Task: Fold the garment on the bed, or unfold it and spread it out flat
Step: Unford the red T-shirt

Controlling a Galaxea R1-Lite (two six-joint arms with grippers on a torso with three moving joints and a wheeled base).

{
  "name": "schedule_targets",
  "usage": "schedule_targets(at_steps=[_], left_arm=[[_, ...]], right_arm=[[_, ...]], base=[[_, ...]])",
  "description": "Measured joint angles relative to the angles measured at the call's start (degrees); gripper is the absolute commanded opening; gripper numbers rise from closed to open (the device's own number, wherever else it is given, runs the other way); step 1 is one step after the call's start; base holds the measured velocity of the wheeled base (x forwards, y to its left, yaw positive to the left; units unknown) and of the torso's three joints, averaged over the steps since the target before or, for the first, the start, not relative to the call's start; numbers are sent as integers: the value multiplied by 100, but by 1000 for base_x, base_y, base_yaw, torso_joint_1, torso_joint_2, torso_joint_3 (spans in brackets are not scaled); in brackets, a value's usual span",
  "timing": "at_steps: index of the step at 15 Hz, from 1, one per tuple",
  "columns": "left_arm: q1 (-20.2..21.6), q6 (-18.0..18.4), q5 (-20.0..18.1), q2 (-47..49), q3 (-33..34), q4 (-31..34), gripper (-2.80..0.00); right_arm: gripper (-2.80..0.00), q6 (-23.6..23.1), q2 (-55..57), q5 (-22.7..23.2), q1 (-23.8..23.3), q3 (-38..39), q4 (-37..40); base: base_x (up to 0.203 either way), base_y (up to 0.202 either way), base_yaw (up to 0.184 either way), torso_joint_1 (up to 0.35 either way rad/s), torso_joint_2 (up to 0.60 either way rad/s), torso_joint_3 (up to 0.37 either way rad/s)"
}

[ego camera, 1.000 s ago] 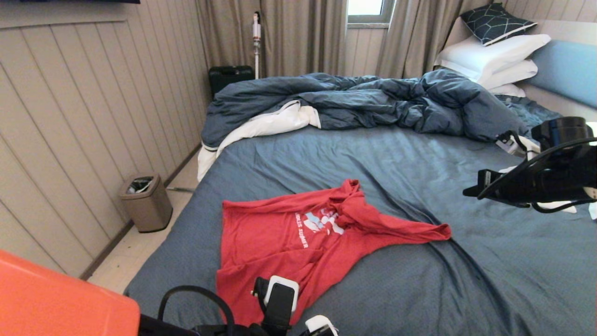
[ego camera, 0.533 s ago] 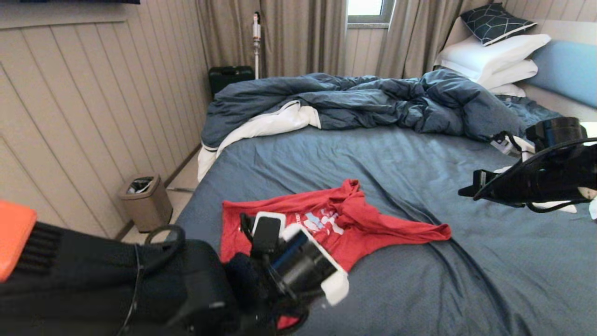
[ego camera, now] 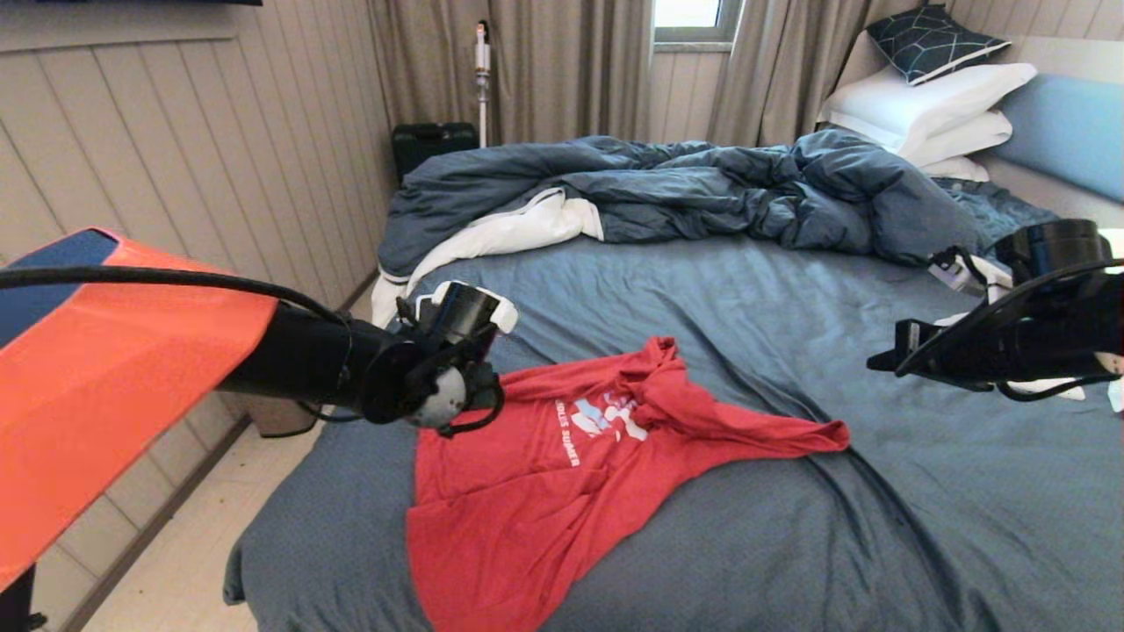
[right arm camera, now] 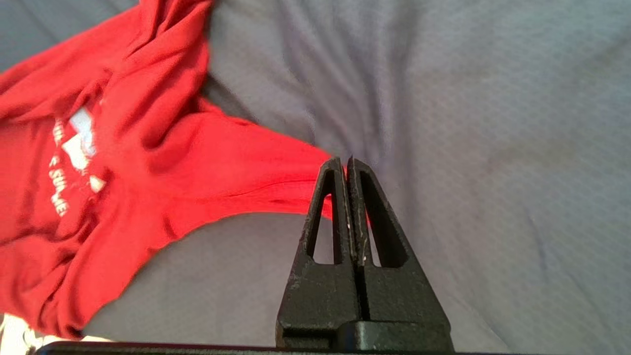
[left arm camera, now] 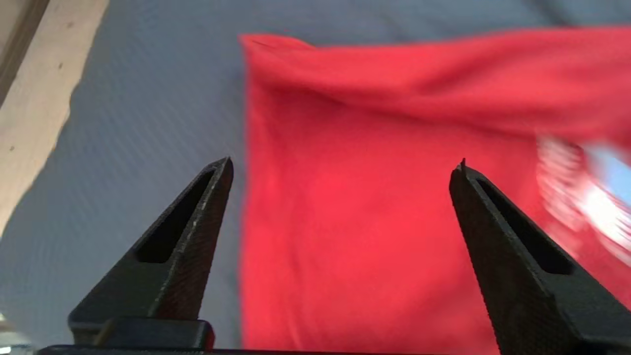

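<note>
Left gripper (left arm camera: 345, 165) raised on an outstretched orange-and-black left arm (ego camera: 132, 360), black tapered fingers (left arm camera: 187, 231) spread wide, empty. Right gripper (right arm camera: 345, 160) held aloft, level, black fingers pressed together, gripping nothing.

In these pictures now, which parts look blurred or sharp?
Left wrist view: the red short-sleeved T-shirt and its print are smeared; open left gripper is crisp. Right wrist view: slightly soft. Head view: slate-blue bed sheet is sharp.

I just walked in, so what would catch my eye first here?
The red T-shirt lies crumpled on the near part of the bed, its print half hidden by a fold. The left gripper hangs open above its far left corner; the right gripper hangs shut to the right.
</note>
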Motion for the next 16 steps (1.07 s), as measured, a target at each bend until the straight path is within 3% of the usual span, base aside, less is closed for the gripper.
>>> schedule_targets(at_steps=[4, 9, 16], left_arm=[[556, 49, -177, 285, -83, -48, 0], [667, 174, -356, 553, -143, -364, 0], [714, 415, -358, 928, -638, -337, 0]], right_arm=[[-280, 46, 36, -79, 383, -129, 16], [-280, 125, 550, -896, 1458, -520, 313], [-280, 647, 1441, -1201, 2827, -2434, 2915]], base=[[0, 0, 0, 0, 0, 0], [0, 0, 0, 0, 0, 0], [0, 0, 0, 0, 0, 0]])
